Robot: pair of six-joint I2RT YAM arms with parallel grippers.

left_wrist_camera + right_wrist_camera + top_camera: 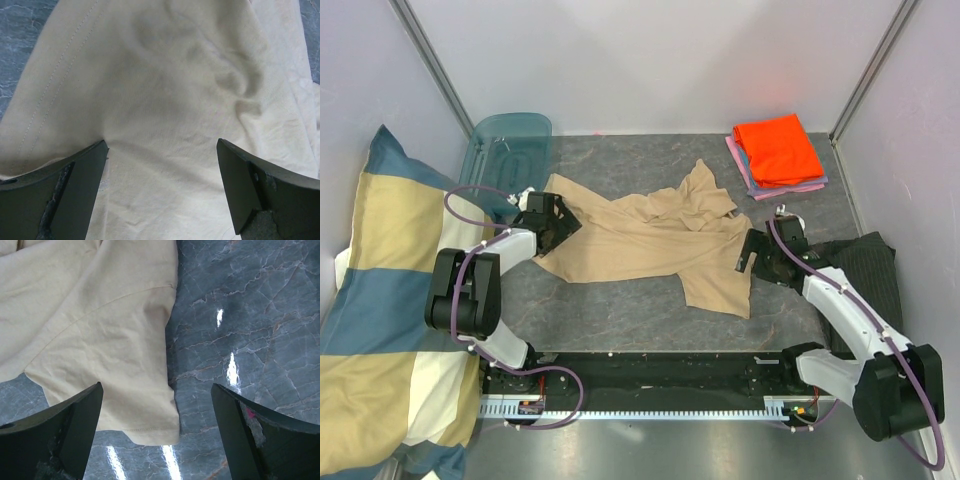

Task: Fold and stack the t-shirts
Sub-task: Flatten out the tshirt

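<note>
A tan t-shirt (655,240) lies crumpled and spread across the middle of the grey marbled table (640,320). My left gripper (552,228) hovers over its left edge, open, with tan cloth (165,100) filling the view between its fingers (80,190). My right gripper (752,250) stands open at the shirt's right edge; a sleeve hem (145,427) lies between its jaws, over bare table. At the back right sits a stack of folded t-shirts, bright orange (778,148) on top, with pink and blue edges (745,172) below.
A big blue-and-cream checked pillow (380,300) fills the left side. A clear blue plastic bin (510,140) stands at the back left. Dark grey striped cloth (865,265) lies at the right, under the right arm. Walls enclose the table.
</note>
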